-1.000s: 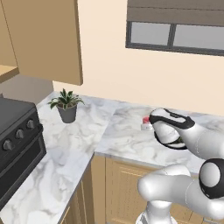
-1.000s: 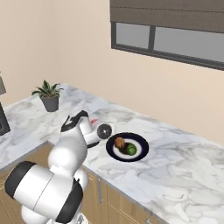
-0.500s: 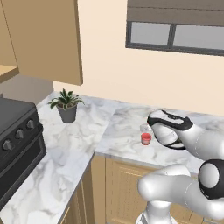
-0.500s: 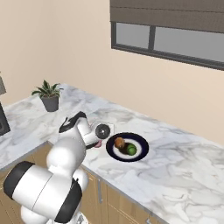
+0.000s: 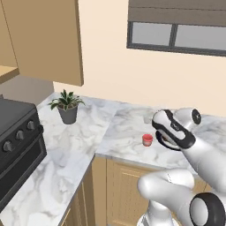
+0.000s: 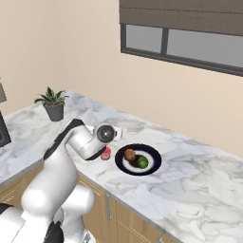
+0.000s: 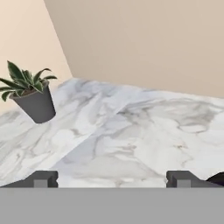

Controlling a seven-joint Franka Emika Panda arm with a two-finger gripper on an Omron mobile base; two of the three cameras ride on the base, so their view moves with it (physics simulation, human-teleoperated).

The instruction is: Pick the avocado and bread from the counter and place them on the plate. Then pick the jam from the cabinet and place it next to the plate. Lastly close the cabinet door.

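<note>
The small red jam stands upright on the white marble counter, free of the gripper. It sits just left of the dark navy plate, jam and plate nearly touching. On the plate lie the brown bread and the green avocado. My gripper is open, its tips wide apart with nothing between them, facing along the counter toward the wall. The hand hovers just right of and above the jam. The tan cabinet door hangs at the upper left, with the cabinet shelf at the frame's edge.
A potted plant stands at the back of the counter's corner. A dark oven occupies the left stretch of counter. A window is set in the wall above. Open marble lies between plant and jam.
The gripper has opened and let go of the jam, which came down onto the counter beside the plate. The hand has drawn slightly up and away from it.
</note>
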